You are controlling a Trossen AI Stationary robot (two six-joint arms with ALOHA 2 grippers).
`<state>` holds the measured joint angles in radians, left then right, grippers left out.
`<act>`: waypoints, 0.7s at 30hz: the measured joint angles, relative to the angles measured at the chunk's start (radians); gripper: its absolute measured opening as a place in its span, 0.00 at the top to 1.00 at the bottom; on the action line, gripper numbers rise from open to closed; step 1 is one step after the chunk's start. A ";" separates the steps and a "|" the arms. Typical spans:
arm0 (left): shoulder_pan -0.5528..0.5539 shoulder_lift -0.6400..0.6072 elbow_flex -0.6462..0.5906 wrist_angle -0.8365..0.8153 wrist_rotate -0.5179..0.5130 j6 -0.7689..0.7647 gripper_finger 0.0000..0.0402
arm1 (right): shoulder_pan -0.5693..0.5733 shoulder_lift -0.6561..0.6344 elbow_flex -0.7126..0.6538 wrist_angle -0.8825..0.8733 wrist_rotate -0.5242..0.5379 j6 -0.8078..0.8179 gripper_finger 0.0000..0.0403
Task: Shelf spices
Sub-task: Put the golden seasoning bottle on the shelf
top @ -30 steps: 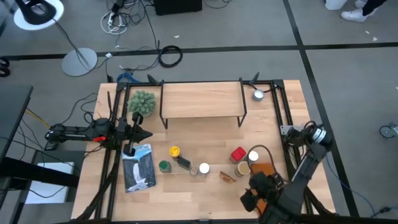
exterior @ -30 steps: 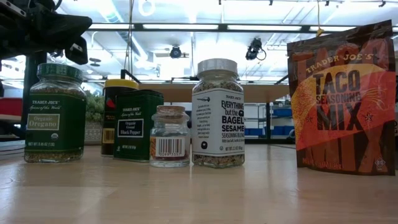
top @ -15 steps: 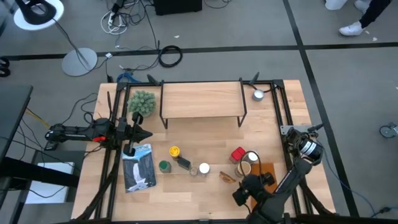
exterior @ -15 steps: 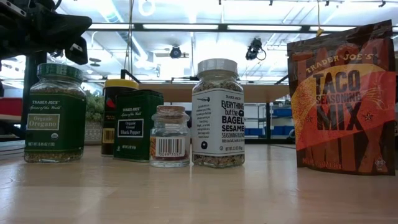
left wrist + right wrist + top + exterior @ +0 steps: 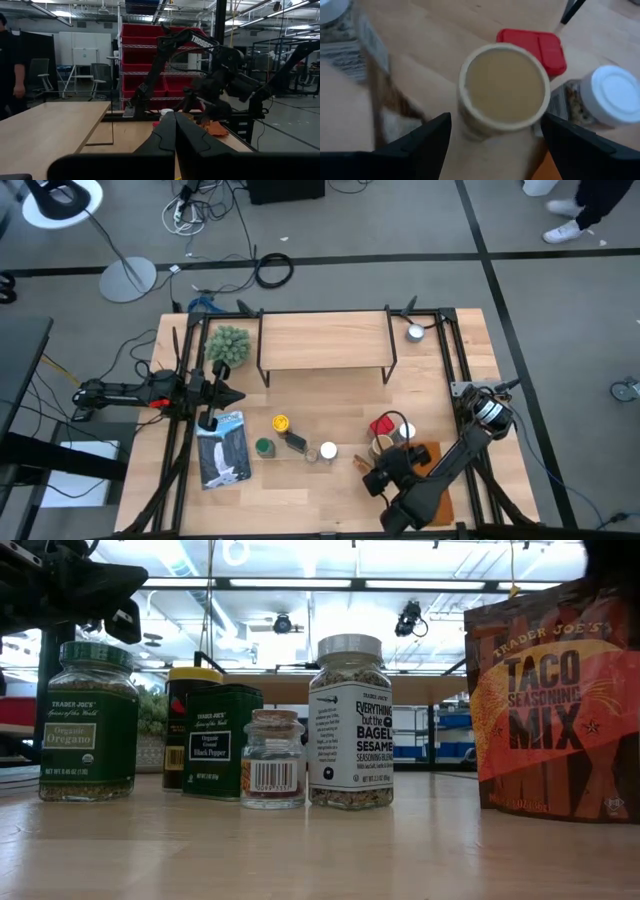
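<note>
While my left gripper waits pinched together at the table's nine o'clock edge, I hold the right gripper, fingers apart, directly above the upright tan cylinder, its red tin neighbour at one o'clock

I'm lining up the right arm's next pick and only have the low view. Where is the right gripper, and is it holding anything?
Observer: The right gripper is open and empty. Its wrist camera looks down on the top of the tan cylinder, which shows between its two fingers.
Operator: What stands close to that cylinder?
Observer: A red tin and a white-lidded jar stand right beside it, on the side away from the gripper.
</note>
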<state>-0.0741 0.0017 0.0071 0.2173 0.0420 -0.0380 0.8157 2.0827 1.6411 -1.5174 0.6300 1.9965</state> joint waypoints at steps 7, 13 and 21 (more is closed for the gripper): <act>0.000 0.000 0.000 0.001 0.000 0.000 0.99 | -0.031 0.000 -0.009 0.031 0.002 -0.083 0.24; 0.000 0.000 0.000 0.000 0.000 0.000 0.99 | -0.046 0.000 -0.009 0.032 0.027 -0.116 0.24; 0.000 0.000 0.000 0.000 0.000 0.000 0.99 | -0.058 -0.001 -0.009 0.045 0.073 -0.115 0.38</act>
<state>-0.0742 0.0017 0.0074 0.2176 0.0418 -0.0380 0.7574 2.0815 1.6318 -1.4726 0.7029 1.8810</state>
